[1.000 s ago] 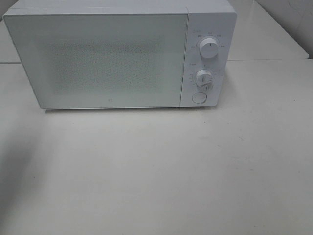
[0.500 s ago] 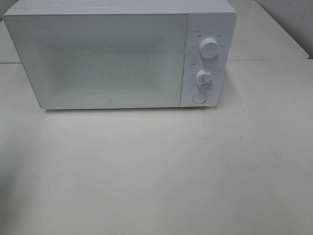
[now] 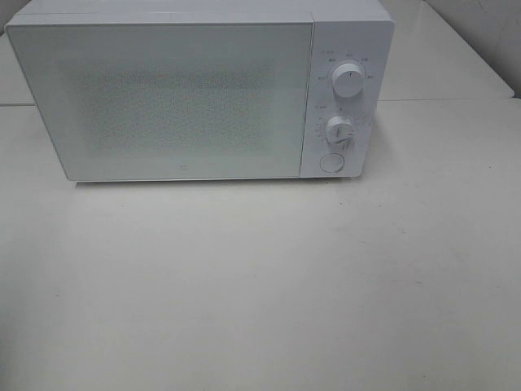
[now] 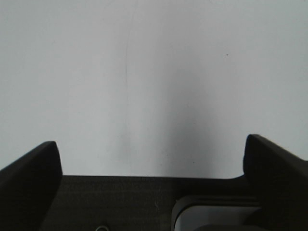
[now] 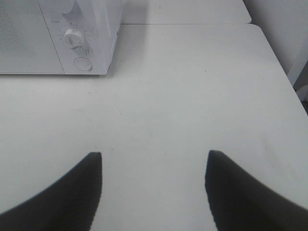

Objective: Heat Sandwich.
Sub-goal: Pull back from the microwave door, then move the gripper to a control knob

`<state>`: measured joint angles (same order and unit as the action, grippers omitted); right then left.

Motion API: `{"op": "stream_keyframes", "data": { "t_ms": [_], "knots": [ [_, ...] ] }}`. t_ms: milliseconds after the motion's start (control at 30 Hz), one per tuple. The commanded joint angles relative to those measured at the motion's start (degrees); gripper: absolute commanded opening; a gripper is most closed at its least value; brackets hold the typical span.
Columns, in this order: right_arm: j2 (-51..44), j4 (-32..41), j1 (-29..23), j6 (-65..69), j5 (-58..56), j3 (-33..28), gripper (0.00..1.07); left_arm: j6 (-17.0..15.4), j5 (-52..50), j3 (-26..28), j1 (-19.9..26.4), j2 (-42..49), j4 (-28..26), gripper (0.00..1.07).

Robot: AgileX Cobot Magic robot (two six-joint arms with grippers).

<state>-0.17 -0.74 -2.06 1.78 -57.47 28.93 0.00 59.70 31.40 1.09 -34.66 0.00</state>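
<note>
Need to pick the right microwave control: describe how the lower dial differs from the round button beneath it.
The lower dial stands out as a raised knob; the round button sits nearly flat. The lower dial has tick marks around it; the round button shows none. Both are white, round, and on the control panel right of the closed door.

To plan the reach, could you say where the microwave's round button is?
Exterior high view: the round button is on the microwave's right panel, below the lower dial.
</note>
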Motion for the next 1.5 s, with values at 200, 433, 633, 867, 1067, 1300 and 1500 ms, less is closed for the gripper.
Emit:
{"op": "stream_keyframes", "data": {
  "t_ms": [200,433,633,867,1067,1300,1500],
  "knots": [
    [-1.5,-0.2,0.3,0.2,0.3,-0.4,0.62,-1.7,1.5,-1.8,0.2,13.3,-1.2,0.98],
    [-1.5,-0.2,0.3,0.2,0.3,-0.4,0.6,-1.7,1.5,-1.8,0.2,22.8,0.0,0.98],
    [-1.5,-0.2,0.3,0.2,0.3,-0.4,0.59,-1.4,1.5,-1.8,0.2,31.0,0.3,0.98],
    [-1.5,-0.2,0.3,0.2,0.3,-0.4,0.59,-1.4,1.4,-1.8,0.2,36.0,0.0,0.98],
    [-1.0,-0.2,0.3,0.2,0.3,-0.4,0.59,-1.3,1.4,-1.8,0.2,36.4,0.0,0.98],
    [-1.0,-0.2,0.3,0.2,0.3,-0.4,0.59,-1.3,1.4,-1.8,0.2,36.3,0.0,0.98],
    [-1.0,-0.2,0.3,0.2,0.3,-0.4,0.59,-1.3,1.4,-1.8,0.2,36.0,0.0,0.98]
  ]
}}
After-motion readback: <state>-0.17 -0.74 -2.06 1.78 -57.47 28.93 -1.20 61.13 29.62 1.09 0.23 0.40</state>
